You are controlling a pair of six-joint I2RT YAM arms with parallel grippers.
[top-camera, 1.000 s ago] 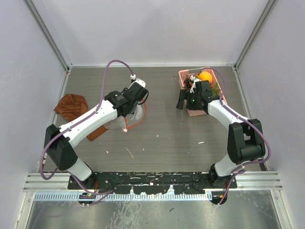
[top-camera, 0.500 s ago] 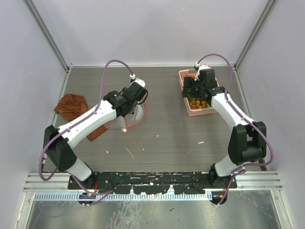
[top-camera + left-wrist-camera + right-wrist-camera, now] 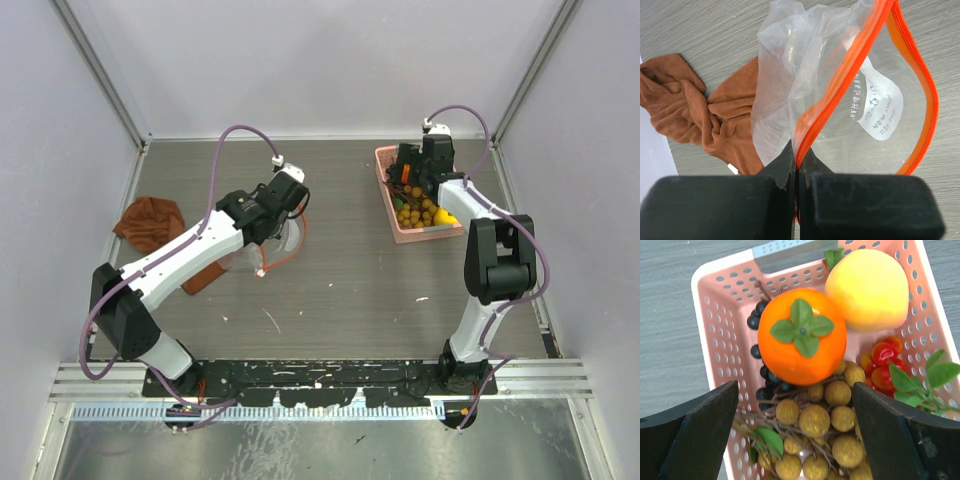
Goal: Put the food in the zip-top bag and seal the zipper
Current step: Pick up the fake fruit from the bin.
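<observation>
The right end effector (image 3: 794, 407) hung over the pink basket (image 3: 715, 310), jaws spread wide and empty. The round orange fruit (image 3: 801, 337) sat mid-basket, centred between the jaws, crowded by the yellow fruit (image 3: 867, 285) and tan berries (image 3: 815, 422). Well left of the basket on the counter (image 3: 340, 270), the left end effector (image 3: 797, 165) was clamped on the zipper (image 3: 840, 85), holding the zip-top bag (image 3: 875, 115) open.

On my left, a brown cloth (image 3: 148, 222) lies crumpled on the grey wood-grain table (image 3: 340, 270), near its left edge. Far to my right stands a pink basket (image 3: 412, 235) with perforated walls and a grey strip (image 3: 790, 251) along one rim.
</observation>
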